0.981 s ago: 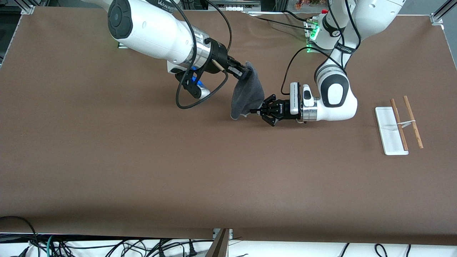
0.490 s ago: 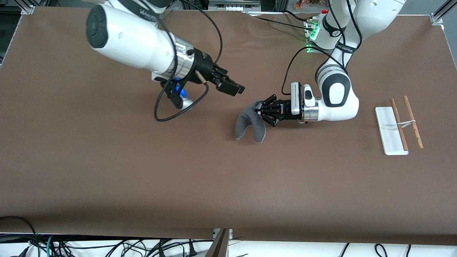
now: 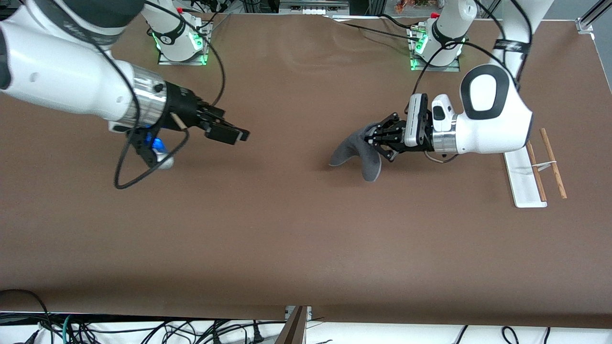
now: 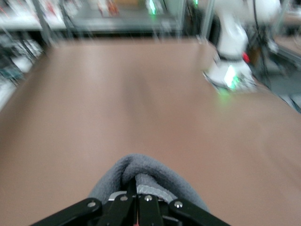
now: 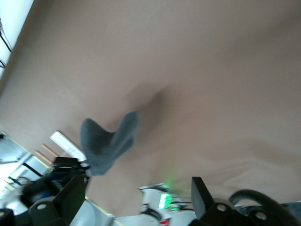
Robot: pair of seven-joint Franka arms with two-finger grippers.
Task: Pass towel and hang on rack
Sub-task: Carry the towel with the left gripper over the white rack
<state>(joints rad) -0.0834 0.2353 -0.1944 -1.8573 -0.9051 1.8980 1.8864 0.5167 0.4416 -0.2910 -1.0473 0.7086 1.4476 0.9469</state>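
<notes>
We find the left gripper [image 3: 369,139] clamped on the towel [image 3: 356,152] above the bench [image 3: 287,229]; the right gripper [image 3: 228,134] hangs empty, jaws wide.

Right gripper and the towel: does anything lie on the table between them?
No. In the front view only bare brown table shows between the open right gripper and the towel, which hangs from the shut left gripper.

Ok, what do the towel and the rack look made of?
Towel: soft grey fleece-like cloth, matte; it droops limply in folds from the left gripper. Rack: flat white base, probably plastic, slightly glossy; two thin light-brown rods, likely bare wood.
</notes>
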